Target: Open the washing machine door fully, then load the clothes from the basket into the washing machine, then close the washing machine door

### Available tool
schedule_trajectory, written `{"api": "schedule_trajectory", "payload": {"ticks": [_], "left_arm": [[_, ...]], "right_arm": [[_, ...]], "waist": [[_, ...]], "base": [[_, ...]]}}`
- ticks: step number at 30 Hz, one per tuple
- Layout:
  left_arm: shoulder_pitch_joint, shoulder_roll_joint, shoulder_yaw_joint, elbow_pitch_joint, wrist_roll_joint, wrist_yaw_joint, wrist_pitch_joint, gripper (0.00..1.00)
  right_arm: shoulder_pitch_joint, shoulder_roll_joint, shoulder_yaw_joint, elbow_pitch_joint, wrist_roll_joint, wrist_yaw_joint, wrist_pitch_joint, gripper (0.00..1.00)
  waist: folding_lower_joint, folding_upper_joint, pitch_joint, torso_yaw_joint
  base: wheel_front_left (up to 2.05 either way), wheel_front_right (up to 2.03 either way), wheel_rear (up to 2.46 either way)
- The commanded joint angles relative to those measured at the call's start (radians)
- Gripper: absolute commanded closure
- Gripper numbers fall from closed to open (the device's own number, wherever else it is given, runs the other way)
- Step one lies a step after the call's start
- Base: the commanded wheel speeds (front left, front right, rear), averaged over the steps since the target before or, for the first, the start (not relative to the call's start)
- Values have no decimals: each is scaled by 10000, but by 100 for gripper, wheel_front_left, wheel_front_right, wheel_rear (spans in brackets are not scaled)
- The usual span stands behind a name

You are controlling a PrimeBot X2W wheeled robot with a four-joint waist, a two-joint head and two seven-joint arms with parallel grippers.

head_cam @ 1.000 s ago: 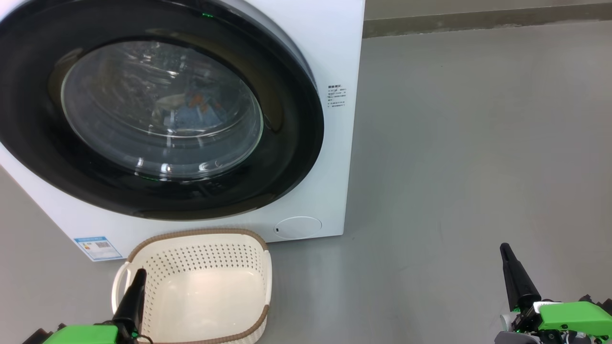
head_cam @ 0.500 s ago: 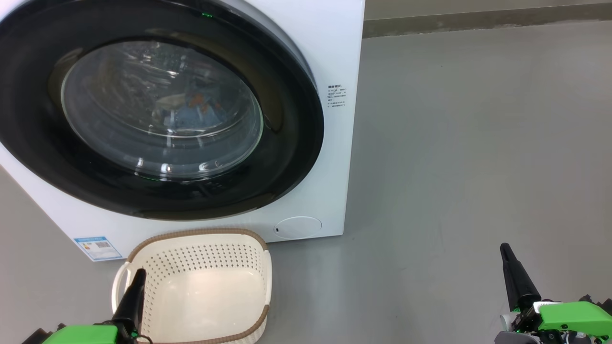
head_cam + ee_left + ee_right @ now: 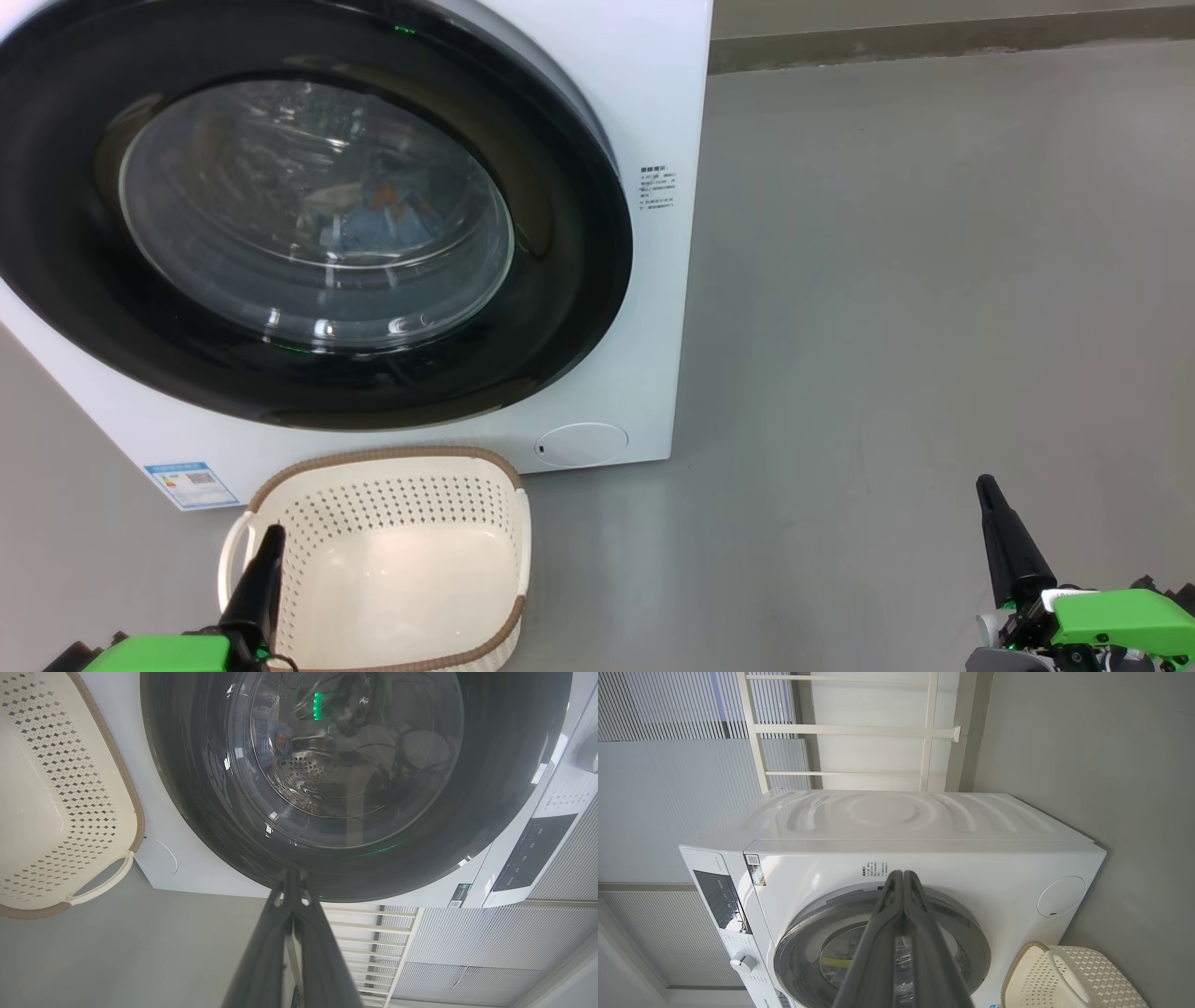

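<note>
Head view: washing machine door (image 3: pixel 560 308) shut, clothes (image 3: pixel 373 213) behind its glass (image 3: pixel 233 289), basket (image 3: pixel 383 455) empty below. Tools: left gripper (image 3: pixel 273 534) and right gripper (image 3: pixel 985 485) both pinched together, empty. Door likely rigid, heavy, glossy-slick (hook the recess (image 3: pixel 534 238) at its right edge, not glass).

From my seat this reads as a laundry corner in a plain indoor room. A white front-loading washing machine (image 3: pixel 658 308) stands straight on a smooth grey floor (image 3: pixel 934 280), with a cream perforated basket (image 3: pixel 392 495) on the floor just in front of it. A dark skirting strip (image 3: pixel 934 37) runs along the floor's far edge. Behind the machine I see pale ribbed wall panels (image 3: pixel 654 788) and a white barred frame (image 3: pixel 840 730). Whether it is a home or a mock-up, I cannot tell.
</note>
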Motion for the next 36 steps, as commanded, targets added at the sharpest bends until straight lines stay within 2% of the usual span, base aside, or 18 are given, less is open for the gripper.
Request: {"api": "schedule_trajectory", "payload": {"ticks": [1, 36], "left_arm": [[-419, 192, 349, -292, -84, -100, 60, 100], [-418, 192, 348, -293, -84, -100, 59, 100]], "right_arm": [[-407, -37, 225, -247, 37, 17, 79, 100], [-407, -37, 227, -247, 38, 17, 78, 100]], "waist": [[0, -1, 0, 1], [0, -1, 0, 0]], "base": [[0, 0, 0], [0, 0, 0]]}}
